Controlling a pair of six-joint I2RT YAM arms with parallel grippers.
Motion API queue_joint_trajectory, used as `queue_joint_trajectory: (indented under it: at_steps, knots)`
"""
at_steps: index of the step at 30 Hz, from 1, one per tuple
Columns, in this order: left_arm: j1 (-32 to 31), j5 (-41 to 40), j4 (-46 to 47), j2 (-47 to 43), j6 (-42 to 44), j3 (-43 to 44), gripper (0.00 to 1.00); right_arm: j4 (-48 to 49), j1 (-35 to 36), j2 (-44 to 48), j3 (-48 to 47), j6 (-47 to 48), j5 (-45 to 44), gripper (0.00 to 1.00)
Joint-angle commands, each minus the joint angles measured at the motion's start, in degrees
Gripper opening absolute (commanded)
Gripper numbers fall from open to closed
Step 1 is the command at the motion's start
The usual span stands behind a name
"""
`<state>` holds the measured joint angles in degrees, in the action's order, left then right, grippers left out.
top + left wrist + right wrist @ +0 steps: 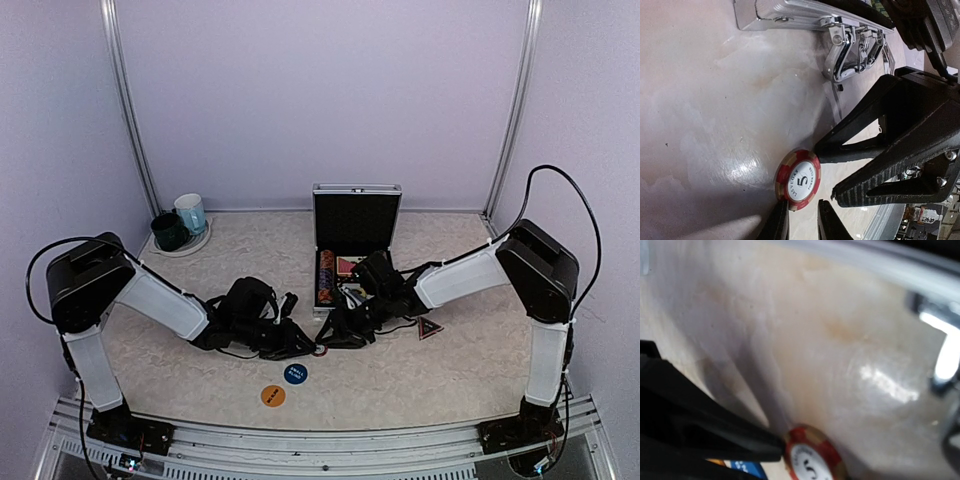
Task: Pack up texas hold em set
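Top external, open case point(357, 218) holding chips point(325, 278) and cards point(347, 266), right fingers point(890, 185) parted, left fingers point(830, 225) state unclear.

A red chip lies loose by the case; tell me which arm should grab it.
Left, probably: the red 5 chip lies at the mouth of the left gripper, while the right gripper only meets its edge from the side.

Overhead view faces down; both wrist views close, sharing red chip point(798, 180).
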<state>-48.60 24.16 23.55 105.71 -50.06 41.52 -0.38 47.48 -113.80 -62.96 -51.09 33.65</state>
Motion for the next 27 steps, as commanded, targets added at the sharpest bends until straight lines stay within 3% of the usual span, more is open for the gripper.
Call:
queue_joint_trajectory:
  at_steps: [1,27]
  knots:
    - [-0.36,-1.58,-3.40,2.55,-0.48,0.27,0.21,0.24,-0.20,-1.34,-0.91,-1.30,1.74,0.37]
    - [-0.35,-2.02,-4.04,3.10,-0.18,-0.38,0.18,15.76,-0.28,2.40,3.60,-9.33,12.09,0.37]
